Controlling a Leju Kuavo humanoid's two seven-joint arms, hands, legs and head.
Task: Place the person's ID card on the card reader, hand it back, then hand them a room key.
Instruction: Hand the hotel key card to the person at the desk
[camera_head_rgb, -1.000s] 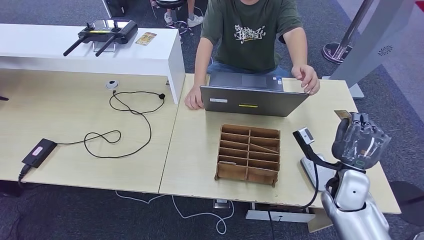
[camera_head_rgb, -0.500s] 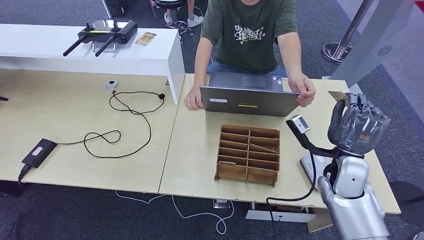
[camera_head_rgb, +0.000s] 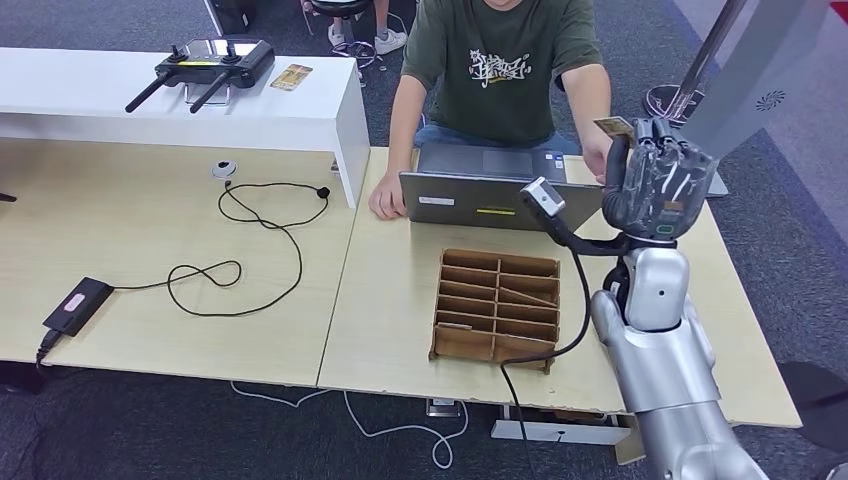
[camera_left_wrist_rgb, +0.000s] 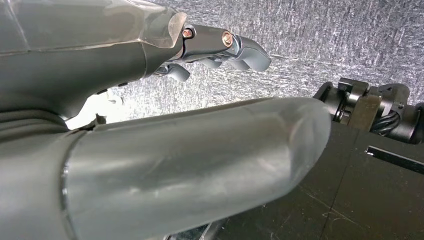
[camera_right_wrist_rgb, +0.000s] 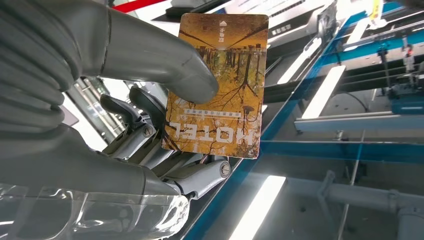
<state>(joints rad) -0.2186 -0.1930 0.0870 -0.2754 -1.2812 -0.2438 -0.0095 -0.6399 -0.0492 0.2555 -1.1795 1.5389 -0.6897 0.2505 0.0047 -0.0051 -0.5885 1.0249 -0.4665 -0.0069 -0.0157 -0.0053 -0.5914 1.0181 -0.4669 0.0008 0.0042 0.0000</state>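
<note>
Step in hand looks like the last one: handing over the room key. Right hand (camera_head_rgb: 655, 175) is raised high over the far right of the pale wooden table (camera_head_rgb: 400, 330), next to the open grey laptop (camera_head_rgb: 500, 195), palm side toward the person in the dark green printed T-shirt (camera_head_rgb: 500, 65)

Card state: the orange-and-yellow plastic key card printed "HOTEL" (camera_right_wrist_rgb: 217, 85) is pinched between the thick grey thumb (camera_right_wrist_rgb: 165, 62) and the darker fingers (camera_right_wrist_rgb: 150, 140) behind it. Thumb sits across the card's face; most of the card stands clear of the grip, so there is free card to take. In the head view only its top edge (camera_head_rgb: 613, 126) pokes out above the hand

The person's hand (camera_head_rgb: 597, 160) is just beside the robot's, near the laptop's right corner, mostly hidden behind the hand. Cannot tell whether it touches the card yet

Left hand (camera_left_wrist_rgb: 220, 47) hangs over grey carpet, fingers open, nothing seen in it

Also on the table: brown slotted wooden organiser box (camera_head_rgb: 497, 305), near the middle, between the robot and the laptop

Next move, my read:
- keep moving the arm toward the person's hand, card edge presented toward the person
- keep the pinch until the person has a firm hold on the free end, then ease the thumb off
- release too early = card drops onto the laptop or table; too late = tug against the fingers
- then draw the arm back clear of the laptop lid
</note>
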